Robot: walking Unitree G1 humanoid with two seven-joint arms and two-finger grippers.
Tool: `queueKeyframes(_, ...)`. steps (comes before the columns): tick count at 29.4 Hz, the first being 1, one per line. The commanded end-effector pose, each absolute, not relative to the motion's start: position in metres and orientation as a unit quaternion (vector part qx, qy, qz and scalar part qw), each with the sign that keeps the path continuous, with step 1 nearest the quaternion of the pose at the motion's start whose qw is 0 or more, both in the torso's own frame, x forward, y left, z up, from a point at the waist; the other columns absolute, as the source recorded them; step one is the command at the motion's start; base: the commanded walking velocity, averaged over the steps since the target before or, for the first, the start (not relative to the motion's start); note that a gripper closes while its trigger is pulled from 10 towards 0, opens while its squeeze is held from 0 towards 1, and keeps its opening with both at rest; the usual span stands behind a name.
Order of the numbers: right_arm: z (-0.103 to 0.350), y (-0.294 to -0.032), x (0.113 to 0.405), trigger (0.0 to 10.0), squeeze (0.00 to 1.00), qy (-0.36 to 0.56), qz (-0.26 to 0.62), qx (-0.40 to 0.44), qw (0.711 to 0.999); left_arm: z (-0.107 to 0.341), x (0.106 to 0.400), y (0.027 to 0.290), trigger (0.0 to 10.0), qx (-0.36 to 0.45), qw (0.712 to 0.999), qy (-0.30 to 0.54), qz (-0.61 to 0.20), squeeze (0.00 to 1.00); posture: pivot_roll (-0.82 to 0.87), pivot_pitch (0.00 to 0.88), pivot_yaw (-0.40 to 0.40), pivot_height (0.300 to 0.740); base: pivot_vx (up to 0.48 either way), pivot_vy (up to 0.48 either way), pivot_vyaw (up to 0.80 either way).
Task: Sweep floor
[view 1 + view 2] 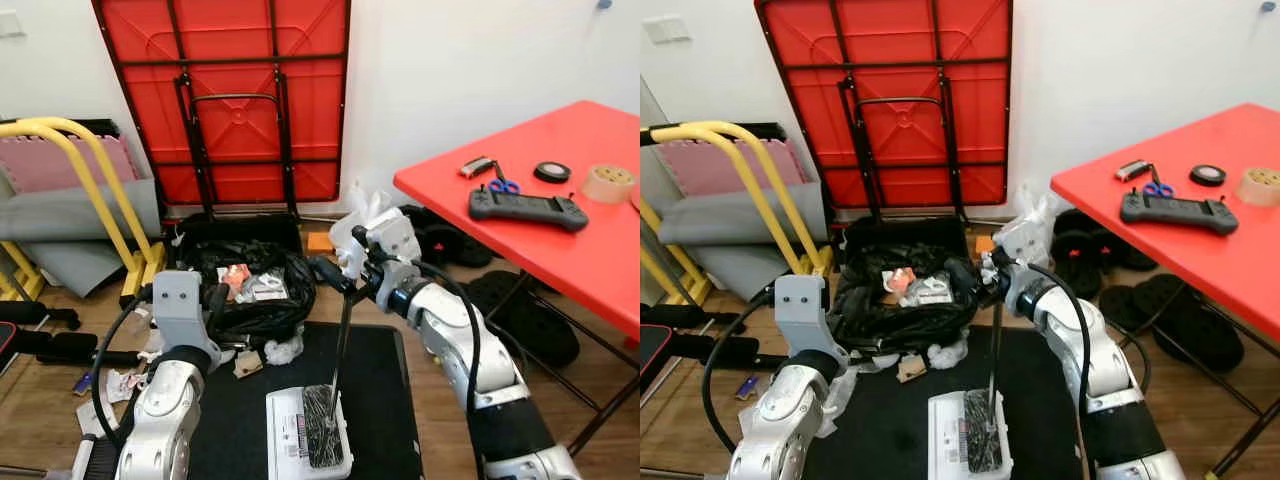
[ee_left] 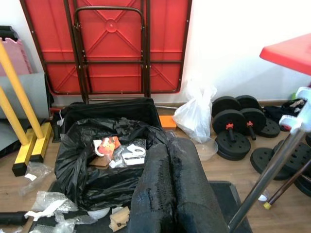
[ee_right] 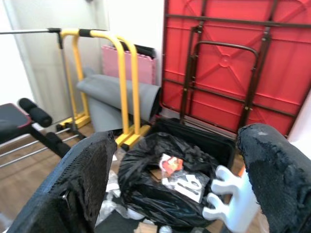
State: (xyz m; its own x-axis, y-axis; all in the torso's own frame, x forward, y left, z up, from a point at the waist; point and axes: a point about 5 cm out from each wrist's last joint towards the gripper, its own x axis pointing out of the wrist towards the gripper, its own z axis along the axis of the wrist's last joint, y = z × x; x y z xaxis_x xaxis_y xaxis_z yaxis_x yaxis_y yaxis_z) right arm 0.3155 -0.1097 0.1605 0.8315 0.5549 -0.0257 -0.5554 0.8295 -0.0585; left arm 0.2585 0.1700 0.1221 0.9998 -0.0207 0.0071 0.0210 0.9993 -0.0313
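A white dustpan [image 1: 292,437] lies on the black mat [image 1: 385,400]. From the dustpan a thin metal pole [image 1: 341,340] rises to a white handle [image 3: 227,195]. My right gripper [image 1: 335,274] is at the top of the pole, open, and its wide-spread fingers [image 3: 85,179] flank the white handle. My left gripper [image 2: 167,148] is shut on nothing and points at the black rubbish bag [image 1: 255,290], which holds paper and wrappers. Crumpled paper [image 1: 284,350], a cardboard scrap [image 1: 246,364] and plastic wrappers [image 1: 122,384] lie on the floor by the bag.
A red table [image 1: 570,230] at the right carries a black controller [image 1: 528,207], scissors and tape rolls. A folded red table [image 1: 230,90] leans on the wall behind the bag. Yellow bars [image 1: 95,185] and grey mats stand at the left, weight plates [image 2: 233,141] under the table.
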Motion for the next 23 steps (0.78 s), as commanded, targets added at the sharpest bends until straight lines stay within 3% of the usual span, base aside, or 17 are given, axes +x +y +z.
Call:
queueKeyframes(1,0.155,-0.112,0.317,10.0,0.0,0.022,0.281,-0.039,0.959,0.119,0.259,0.174,10.0,-0.011,1.0,0.003,0.014,0.0,-0.15,0.0,-0.006,0.65,0.0,0.0,0.0)
queueKeyframes(23,0.148,-0.131,0.327,10.0,0.0,0.045,0.208,-0.04,0.976,0.12,0.258,0.176,10.0,0.006,1.0,0.007,0.01,0.0,-0.14,0.0,0.012,0.59,0.0,0.0,0.0)
